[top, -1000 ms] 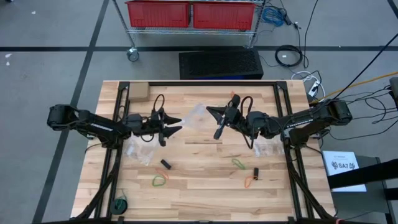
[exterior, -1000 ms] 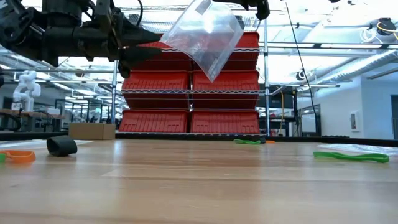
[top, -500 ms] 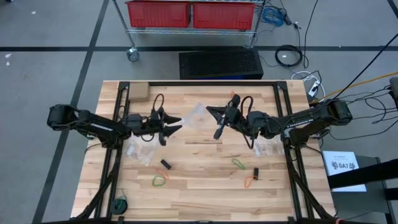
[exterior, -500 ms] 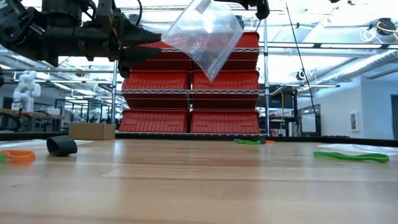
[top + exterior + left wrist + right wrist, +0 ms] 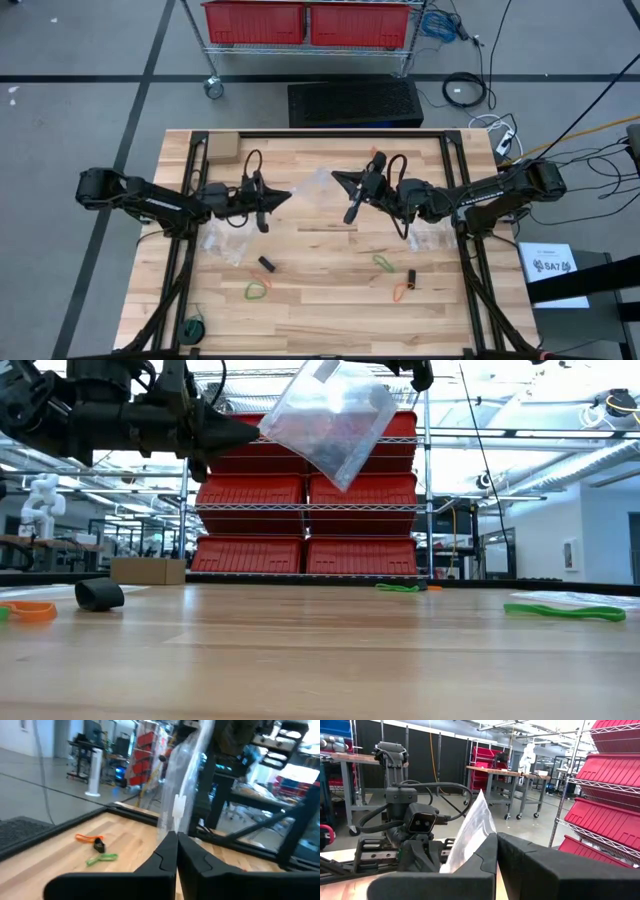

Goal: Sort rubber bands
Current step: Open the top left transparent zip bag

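Green rubber band [image 5: 383, 263], orange rubber band [image 5: 401, 292], clear bag [image 5: 328, 422].

Workshop behind the table
Red bins [image 5: 305, 550] fill a wire rack [image 5: 426, 500]; grey floor [image 5: 90, 110], workbenches [image 5: 500, 772] beyond.

Clear bag [image 5: 330, 422]: top edge cut off by the upper border of the low view; contents cannot be told.
Bag, high view [image 5: 316, 181]: faint against the wood; outline hard to trace.
Right pincer [image 5: 418, 370]: mostly out of frame in the low view; only a dark tip shows.
Left pincer [image 5: 176, 840]: fingertips meet at the bag's edge; whether plastic lies between them cannot be told.
Rubber bands [image 5: 258, 291]: too small in the high view to count loops.
Black piece [image 5: 266, 265]: too small to identify.
Tabletop [image 5: 330, 660]: near edge cut off.
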You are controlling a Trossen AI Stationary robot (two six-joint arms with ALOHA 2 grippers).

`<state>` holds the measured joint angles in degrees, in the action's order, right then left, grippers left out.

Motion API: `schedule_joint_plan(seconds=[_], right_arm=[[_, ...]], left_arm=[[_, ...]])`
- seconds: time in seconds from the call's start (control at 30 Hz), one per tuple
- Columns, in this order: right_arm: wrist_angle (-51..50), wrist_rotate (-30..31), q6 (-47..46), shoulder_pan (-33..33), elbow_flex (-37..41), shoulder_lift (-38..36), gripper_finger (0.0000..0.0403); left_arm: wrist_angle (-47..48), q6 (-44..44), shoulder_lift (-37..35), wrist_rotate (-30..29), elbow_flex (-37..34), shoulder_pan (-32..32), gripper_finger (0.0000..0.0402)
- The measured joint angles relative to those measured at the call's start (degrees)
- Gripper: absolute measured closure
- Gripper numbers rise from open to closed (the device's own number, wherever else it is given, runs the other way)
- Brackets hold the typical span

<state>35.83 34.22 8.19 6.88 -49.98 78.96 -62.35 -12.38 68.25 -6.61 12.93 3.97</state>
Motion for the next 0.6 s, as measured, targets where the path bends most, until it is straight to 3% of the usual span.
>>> schedule_joint_plan(seconds=[0.27, 0.43, 0.6], right_arm=[[-3.5, 0.0, -1.6, 0.7, 0.0, 0.0, 0.0403], [-13.7, 0.1, -7.6, 0.7, 0.0, 0.0, 0.0397], [-22.7, 0.2, -12.2, 0.6, 0.0, 0.0, 0.0360]], left_arm=[[-2.2, 2.8, 0.0, -1.4, 0.0, 0.0, 0.0399], [-1.5, 3.7, 0.0, -1.4, 0.0, 0.0, 0.0400], [0.2, 3.7, 0.0, -1.2, 0.0, 0.0, 0.0400]])
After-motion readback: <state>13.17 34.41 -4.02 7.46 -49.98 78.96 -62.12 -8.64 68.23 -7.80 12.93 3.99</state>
